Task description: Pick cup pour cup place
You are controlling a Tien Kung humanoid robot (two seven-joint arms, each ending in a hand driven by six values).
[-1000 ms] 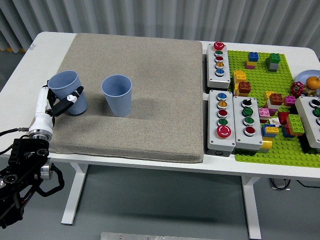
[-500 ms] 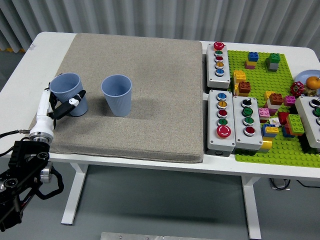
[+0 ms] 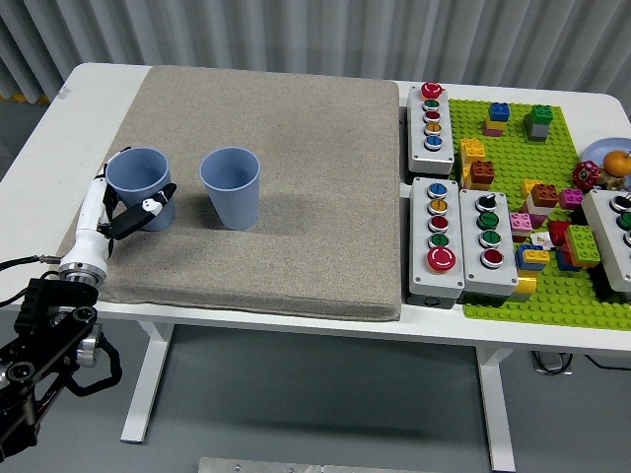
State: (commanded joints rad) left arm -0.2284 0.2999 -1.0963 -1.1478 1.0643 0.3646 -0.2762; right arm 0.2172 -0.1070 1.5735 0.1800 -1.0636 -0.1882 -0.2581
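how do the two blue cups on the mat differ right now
The left cup sits near the mat's left edge with the left hand wrapped around it; the right cup stands free, touched by nothing. The left cup's lower body is partly hidden behind the fingers, while the right cup shows whole. Both are the same pale blue, look alike in size and shape, and stand upright with open mouths up.

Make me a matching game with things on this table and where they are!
Things:
1. left cup
2. other blue cup
3. orange fruit
4. green brick board

Places:
A. at the table's far right edge
B. standing free in the middle of the grey mat
C. in the left hand
D. under the coloured bricks

Pairs: 1-C, 2-B, 3-A, 4-D
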